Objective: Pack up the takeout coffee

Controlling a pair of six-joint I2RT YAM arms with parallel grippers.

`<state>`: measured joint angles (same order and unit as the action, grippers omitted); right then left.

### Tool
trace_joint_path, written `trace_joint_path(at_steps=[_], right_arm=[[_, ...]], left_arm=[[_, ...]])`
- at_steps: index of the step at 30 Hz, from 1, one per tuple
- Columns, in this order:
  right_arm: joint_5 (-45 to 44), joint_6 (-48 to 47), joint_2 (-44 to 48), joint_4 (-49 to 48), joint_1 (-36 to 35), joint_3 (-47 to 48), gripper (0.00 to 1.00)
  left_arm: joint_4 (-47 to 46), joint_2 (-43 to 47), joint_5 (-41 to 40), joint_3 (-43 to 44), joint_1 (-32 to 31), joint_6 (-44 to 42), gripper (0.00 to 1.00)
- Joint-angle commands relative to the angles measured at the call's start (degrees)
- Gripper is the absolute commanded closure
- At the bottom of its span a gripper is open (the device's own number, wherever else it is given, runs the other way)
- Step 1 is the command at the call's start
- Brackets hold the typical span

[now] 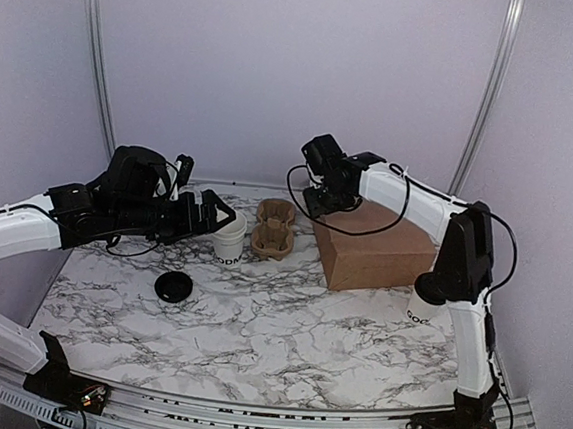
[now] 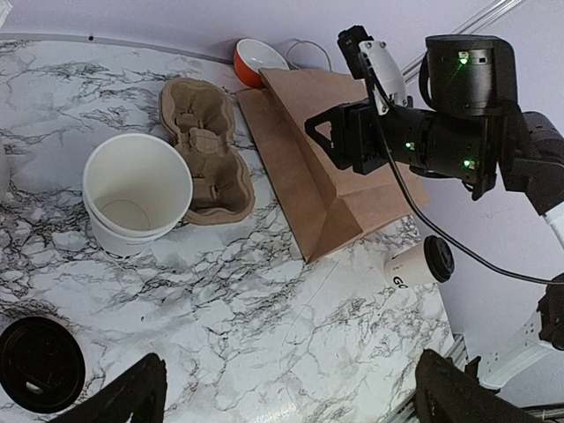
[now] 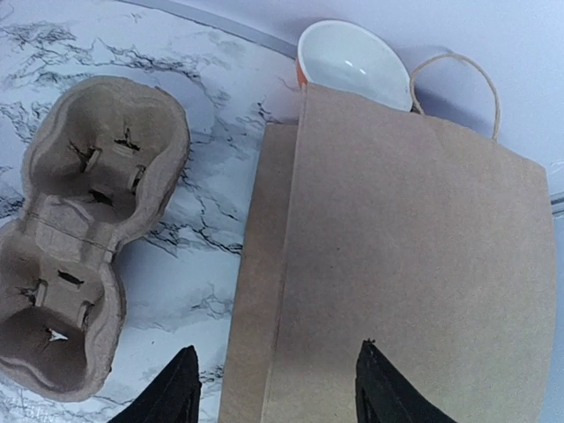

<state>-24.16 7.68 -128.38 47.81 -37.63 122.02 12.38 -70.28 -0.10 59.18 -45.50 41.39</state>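
Two white cups are on the table (image 1: 257,322): the lidded cup (image 1: 421,309) at 3 o'clock beside the right arm, the open cup (image 1: 229,240) at 10 o'clock. The left gripper (image 1: 218,215) gapes empty; the right gripper (image 1: 319,207), parted and empty, hovers over the bag (image 1: 374,247).

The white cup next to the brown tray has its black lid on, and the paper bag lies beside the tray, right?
Not quite: the white cup is open, and the black lid lies on the table apart from it, as the left wrist view shows. The paper bag does lie beside the brown tray.
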Motion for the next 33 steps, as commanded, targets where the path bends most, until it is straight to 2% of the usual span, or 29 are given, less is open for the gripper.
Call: trace_joint_path(at_steps=[1,6,15,25,33], right_arm=[[-5.69,0.51,-4.95,3.94,-1.26,5.59,0.43],[-14.13,0.49,-9.28,5.88,-2.53,9.7,0.44],[-24.07,-2.81,-12.08,3.57,-4.92,9.1,0.46],[-26.01,-4.55,-13.11,2.15,-4.94,7.33,0.5],[-25.85,-5.96,-13.8,1.41,-4.94,7.62,0.64]], left_arm=[[0.37,-0.39,-0.58,0.77,-0.21,0.39,0.01],[0.28,-0.56,-0.51,0.76,-0.21,0.28,0.01],[0.25,-0.74,-0.35,0.85,-0.21,0.45,0.01],[0.24,-0.12,-0.48,0.76,-0.19,0.72,0.01],[0.23,-0.04,-0.37,1.0,-0.21,0.77,0.01]])
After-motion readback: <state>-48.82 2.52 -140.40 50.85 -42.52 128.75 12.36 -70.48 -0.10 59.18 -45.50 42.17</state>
